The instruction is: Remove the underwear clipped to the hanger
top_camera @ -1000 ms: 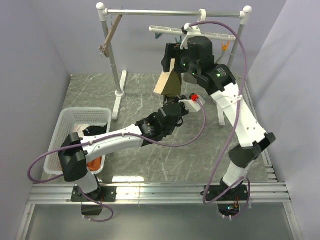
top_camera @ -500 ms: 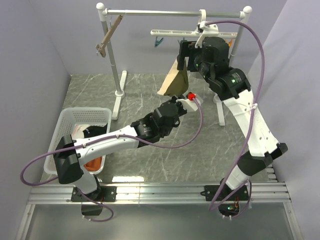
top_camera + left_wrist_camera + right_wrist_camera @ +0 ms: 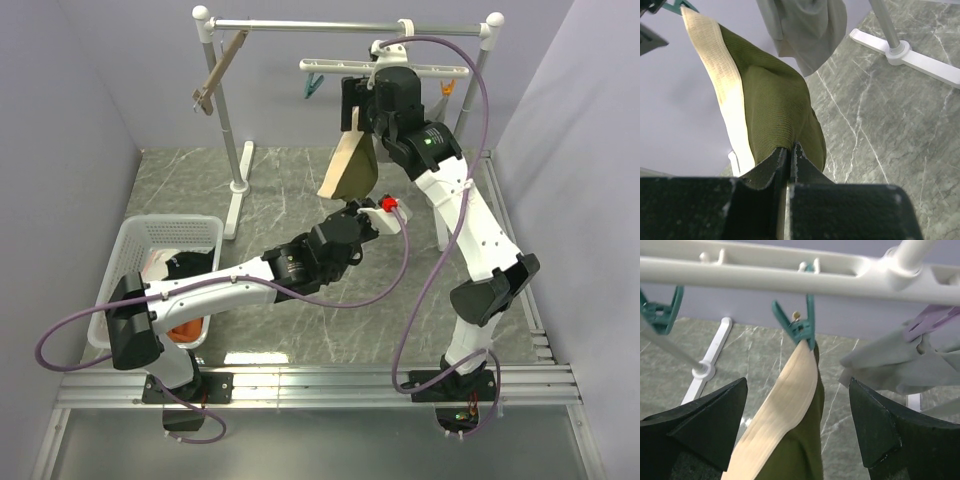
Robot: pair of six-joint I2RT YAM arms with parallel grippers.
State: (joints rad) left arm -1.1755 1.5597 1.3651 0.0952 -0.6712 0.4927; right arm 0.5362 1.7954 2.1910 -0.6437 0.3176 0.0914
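The dark olive briefs with a cream waistband hang from a teal clip on the white clip hanger. My left gripper is shut on their lower end; in the left wrist view the jaws pinch the olive cloth. My right gripper is open just below the clip, a finger on either side of the waistband, not touching it. The light grey briefs hang beside them on a purple clip and also show in the left wrist view. The black briefs cannot be made out.
The hanger hangs on a white rack rail, with a post and feet on the marble top. A wooden hanger hangs at the rail's left. A white basket at the left holds an orange cloth and something dark.
My right gripper has moved right and back along the hanger to the teal clip. The hanger has swung with it. My left gripper keeps its hold on the olive briefs.
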